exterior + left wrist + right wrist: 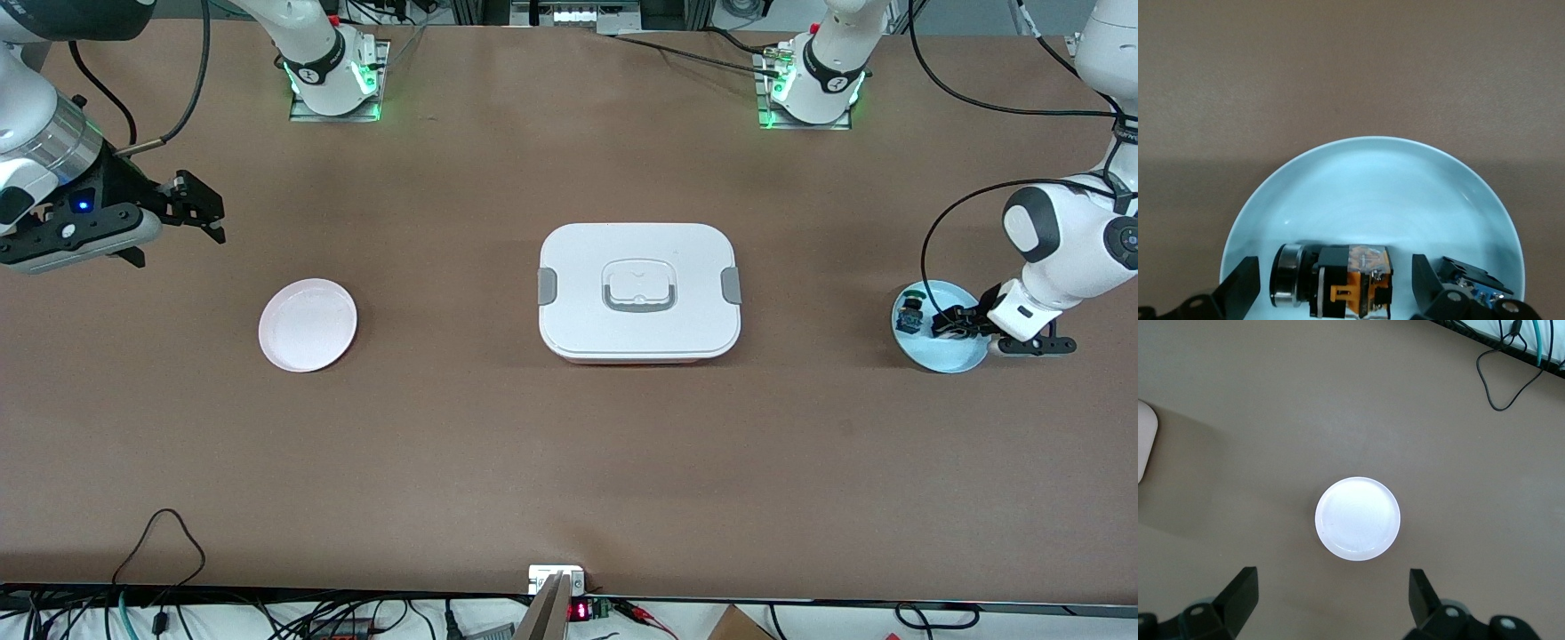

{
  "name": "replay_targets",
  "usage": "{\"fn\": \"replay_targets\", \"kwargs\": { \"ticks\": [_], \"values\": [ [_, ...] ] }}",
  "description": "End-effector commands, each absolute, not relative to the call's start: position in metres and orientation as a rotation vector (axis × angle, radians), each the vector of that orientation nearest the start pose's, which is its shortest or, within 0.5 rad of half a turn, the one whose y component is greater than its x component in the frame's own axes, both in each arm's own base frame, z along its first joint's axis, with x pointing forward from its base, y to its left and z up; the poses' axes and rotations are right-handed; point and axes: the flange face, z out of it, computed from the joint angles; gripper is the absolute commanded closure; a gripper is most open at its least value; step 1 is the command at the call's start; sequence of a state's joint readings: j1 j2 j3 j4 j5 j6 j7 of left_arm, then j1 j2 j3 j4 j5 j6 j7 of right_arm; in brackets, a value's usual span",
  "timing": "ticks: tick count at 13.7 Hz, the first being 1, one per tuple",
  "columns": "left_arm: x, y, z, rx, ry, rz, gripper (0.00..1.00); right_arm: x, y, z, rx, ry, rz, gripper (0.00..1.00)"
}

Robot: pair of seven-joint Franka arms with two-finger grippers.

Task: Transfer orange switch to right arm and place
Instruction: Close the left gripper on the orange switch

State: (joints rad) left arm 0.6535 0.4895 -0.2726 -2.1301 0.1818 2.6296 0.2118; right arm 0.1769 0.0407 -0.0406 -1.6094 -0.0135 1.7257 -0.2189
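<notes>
1. While the right arm waits, its gripper (200, 206) hangs over bare surface (462, 444) at that arm's end, jaws spread wide, nothing between them.
2. Nearer the front camera than that gripper, a pink plate (308, 324) lies on the surface.
3. At mid-surface sits a white lidded box (638, 292) with grey side clips and a grey handle.
4. At the left arm's end, a blue plate (956, 357) carries the switch (1338, 281) lying on its side, beside a blue-and-green part (909, 312).
5. Low over that plate, the left gripper (949, 321) has its jaws spread on either side of the switch, not touching it.
</notes>
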Motion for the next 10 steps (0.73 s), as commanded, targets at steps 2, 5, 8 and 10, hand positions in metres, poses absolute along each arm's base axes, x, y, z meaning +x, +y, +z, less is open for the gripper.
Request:
{"fn": "replay_targets", "kwargs": {
  "ticks": [2, 5, 8, 10],
  "values": [
    [0.533, 0.216, 0.177, -3.159, -0.044, -0.072, 0.00, 0.572, 0.079, 0.603, -3.108, -0.562, -0.135, 0.00],
    [0.531, 0.217, 0.176, -3.159, -0.044, -0.067, 0.29, 0.572, 0.079, 0.603, -3.108, -0.562, -0.135, 0.00],
    [0.529, 0.216, 0.179, -3.162, -0.043, -0.025, 0.60, 0.572, 0.079, 0.603, -3.108, -0.562, -0.135, 0.00],
    [0.531, 0.212, 0.193, -3.160, -0.021, 0.030, 0.66, 0.572, 0.079, 0.603, -3.108, -0.562, -0.135, 0.00]
  ]
}}
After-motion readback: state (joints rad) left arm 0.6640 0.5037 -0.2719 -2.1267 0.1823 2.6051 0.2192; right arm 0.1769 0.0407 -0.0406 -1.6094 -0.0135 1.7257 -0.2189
